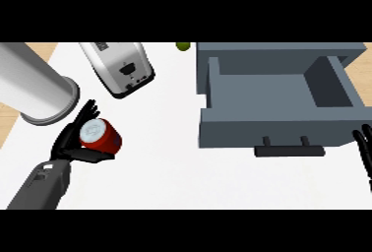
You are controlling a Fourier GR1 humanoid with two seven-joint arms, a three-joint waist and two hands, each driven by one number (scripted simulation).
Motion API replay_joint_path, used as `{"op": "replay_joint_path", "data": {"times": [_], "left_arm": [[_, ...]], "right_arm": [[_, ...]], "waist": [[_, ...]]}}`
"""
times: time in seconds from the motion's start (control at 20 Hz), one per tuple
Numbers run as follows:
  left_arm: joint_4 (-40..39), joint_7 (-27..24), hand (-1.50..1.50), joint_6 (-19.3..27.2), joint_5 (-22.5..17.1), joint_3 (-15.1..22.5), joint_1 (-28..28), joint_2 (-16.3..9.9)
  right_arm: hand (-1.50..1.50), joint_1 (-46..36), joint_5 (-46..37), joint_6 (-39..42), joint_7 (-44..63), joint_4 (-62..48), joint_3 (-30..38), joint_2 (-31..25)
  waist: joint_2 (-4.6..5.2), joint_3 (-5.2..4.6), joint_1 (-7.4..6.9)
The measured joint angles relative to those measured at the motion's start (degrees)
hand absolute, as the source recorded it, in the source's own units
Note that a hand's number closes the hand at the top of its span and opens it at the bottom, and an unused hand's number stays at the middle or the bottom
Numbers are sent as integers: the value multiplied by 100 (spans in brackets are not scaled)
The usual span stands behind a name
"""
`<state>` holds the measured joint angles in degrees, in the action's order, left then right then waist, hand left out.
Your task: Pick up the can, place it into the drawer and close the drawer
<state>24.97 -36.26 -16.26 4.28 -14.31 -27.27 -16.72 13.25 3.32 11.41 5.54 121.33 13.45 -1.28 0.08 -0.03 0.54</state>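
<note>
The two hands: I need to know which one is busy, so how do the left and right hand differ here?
The left hand shows fully at the view's lower left, while only the fingers of the right hand show at the right edge. The left hand is open at the red can; the right hand holds nothing, its fingers straight, beside the open drawer. Both are black.

Glossy red can with a pale metal-looking lid, matt grey drawer beside it, smooth white tabletop underneath. Behind the can, a shiny silver toaster and brushed-metal-looking cylinder. Matt black robot hand.
</note>
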Motion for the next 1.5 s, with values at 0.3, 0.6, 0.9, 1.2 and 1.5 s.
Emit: {"op": "replay_joint_path", "data": {"times": [0.3, 0.6, 0.9, 1.2, 1.5], "left_arm": [[2, 8, -150, 35, 11, 105, -60, 130], [-11, -154, 150, 14, 48, 206, -99, 231], [23, 27, 150, -255, -97, 206, -291, 333], [539, 275, 150, -57, -341, 135, -17, 563], [1124, 443, 150, 979, -673, -232, 325, 846]], "right_arm": [[-150, 148, 116, 95, -62, 59, 57, -26], [-150, 120, 146, 102, -3, 73, 89, -26], [-150, 243, 243, 162, -38, 208, 142, 9], [-150, 510, 216, 86, -65, 412, -1, 69], [-150, 418, 172, 43, -101, 304, 14, 74]], "waist": [[-2, 1, -1], [-9, 10, -8], [-6, 4, -4], [-16, 5, -31], [-28, 6, -81]]}}
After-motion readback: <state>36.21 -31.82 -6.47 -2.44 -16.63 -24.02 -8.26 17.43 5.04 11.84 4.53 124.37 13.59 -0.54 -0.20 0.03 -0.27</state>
